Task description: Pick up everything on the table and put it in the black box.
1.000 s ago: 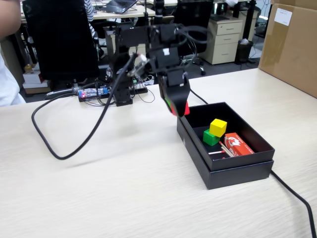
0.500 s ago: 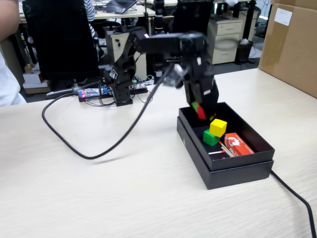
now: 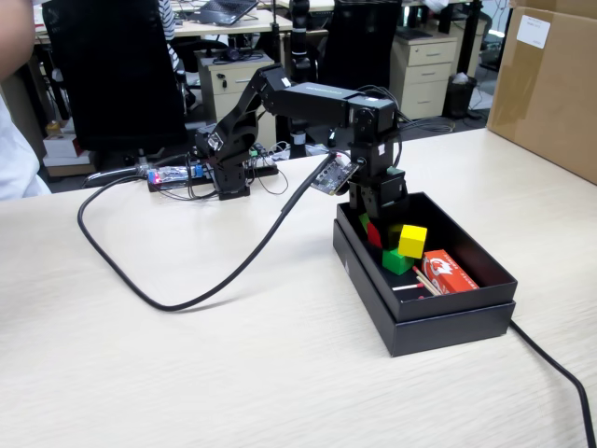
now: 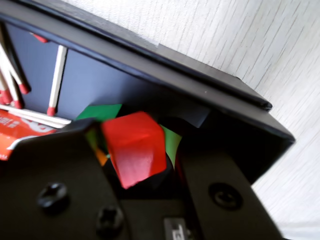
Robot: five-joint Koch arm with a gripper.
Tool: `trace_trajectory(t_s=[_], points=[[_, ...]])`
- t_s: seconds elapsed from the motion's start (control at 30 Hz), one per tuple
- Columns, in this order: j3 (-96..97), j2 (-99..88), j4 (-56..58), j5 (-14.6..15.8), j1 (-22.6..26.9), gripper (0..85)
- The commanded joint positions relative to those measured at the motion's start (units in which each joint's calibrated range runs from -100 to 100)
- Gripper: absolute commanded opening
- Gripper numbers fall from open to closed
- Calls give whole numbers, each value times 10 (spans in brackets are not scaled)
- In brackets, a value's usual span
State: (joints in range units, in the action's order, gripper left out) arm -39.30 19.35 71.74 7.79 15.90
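End effector (image 3: 373, 227) clamped on red cube (image 4: 134, 146), low inside black box (image 3: 438, 322) at far corner. Risk: dropped onto stacked yellow cube (image 3: 411, 241) and green cube (image 3: 395, 260), toppled.

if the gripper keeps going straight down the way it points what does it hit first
Most likely the floor of the black box: the gripper, shut on the red cube, points down inside it. The green cube sits close; depth is unclear.
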Motion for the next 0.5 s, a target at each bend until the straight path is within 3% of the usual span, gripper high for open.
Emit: trace_trajectory(t_s=[0.0,0.07,0.47], points=[[-7,-7,-9,1,0,412],[-5,-17,-9,1,0,455],[7,-302,-9,0,-15,464]])
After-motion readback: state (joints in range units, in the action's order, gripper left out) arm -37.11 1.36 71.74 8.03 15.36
